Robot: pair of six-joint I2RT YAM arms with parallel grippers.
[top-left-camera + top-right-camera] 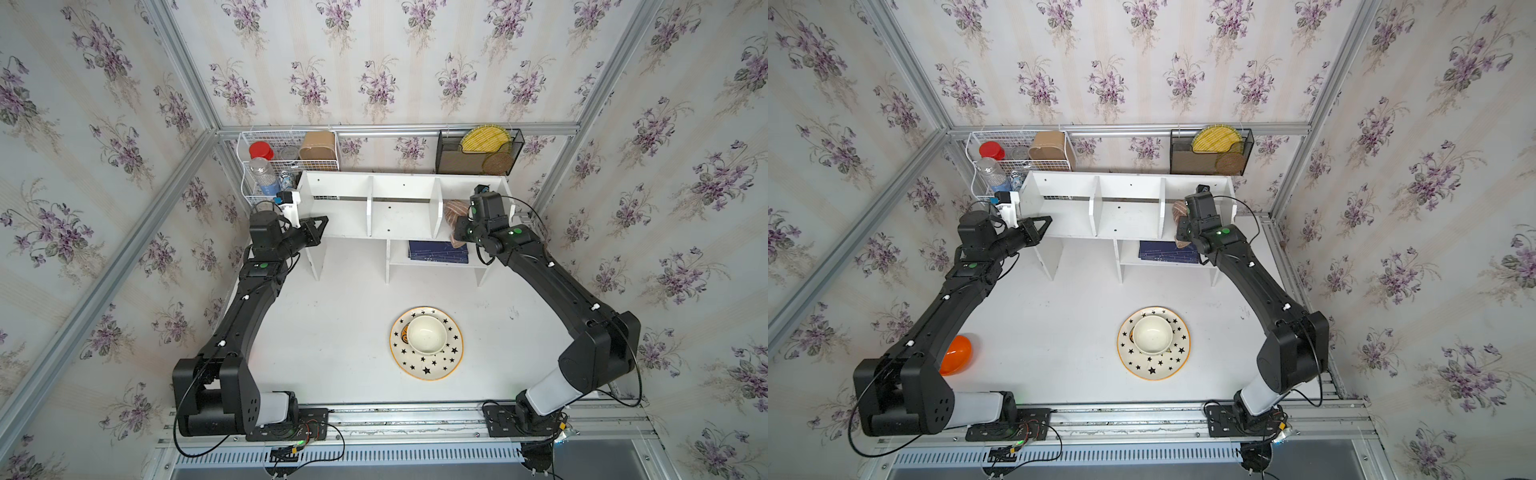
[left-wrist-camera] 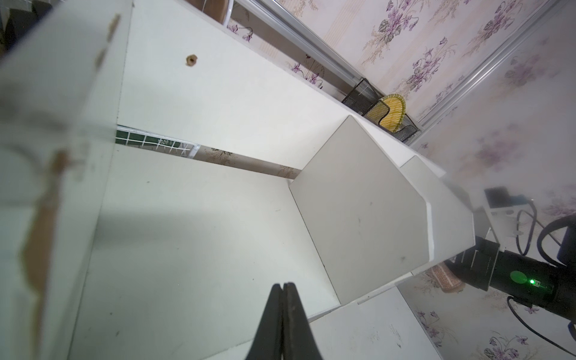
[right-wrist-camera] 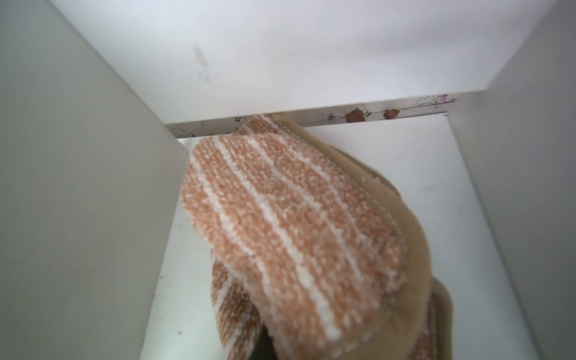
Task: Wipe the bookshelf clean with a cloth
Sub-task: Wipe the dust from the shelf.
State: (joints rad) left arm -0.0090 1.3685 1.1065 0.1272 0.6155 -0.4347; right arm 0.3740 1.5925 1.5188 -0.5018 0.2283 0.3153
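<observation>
Right gripper [image 1: 460,231] is clamped on the cloth [image 3: 290,218], which is bunched inside the bookshelf [image 1: 399,185] in its right upper compartment, over the floor, with room either side between divider and end wall. Left gripper [image 2: 283,308] has its jaws pressed together, empty, tips at the left compartment's front lip. White table [image 1: 332,332], floral walls. Both arms stretched forward.

Left arm [image 1: 249,299] stretched forward, forearm angled inward; left gripper [image 2: 283,290] level, pointing inward, its jaws pressed flat together, nothing between them; right arm [image 1: 561,282] extended forward likewise, elbow raised; right gripper [image 1: 460,232] mostly hidden, clamped on the cloth [image 3: 290,224].
</observation>
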